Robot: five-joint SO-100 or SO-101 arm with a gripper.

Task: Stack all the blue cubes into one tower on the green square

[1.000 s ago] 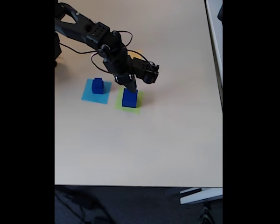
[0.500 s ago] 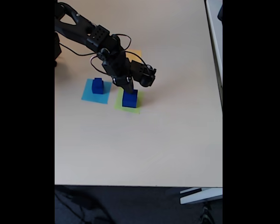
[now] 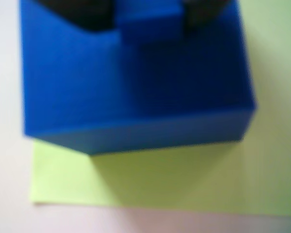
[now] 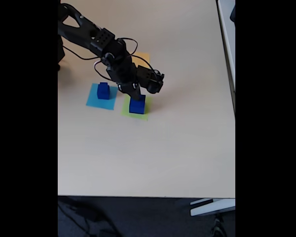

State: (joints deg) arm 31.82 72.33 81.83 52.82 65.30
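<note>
Beige table [image 4: 177, 148] below; my gripper [image 3: 150, 19] clamps a small cube [image 3: 146, 22] atop the large cube [image 3: 136, 87]; off-centre release could topple it.

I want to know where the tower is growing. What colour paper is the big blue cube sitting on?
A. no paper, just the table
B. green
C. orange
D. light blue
B: in both views the big cube rests on the green square, which sticks out from under it, while the light-blue square holds a smaller cube.
</note>
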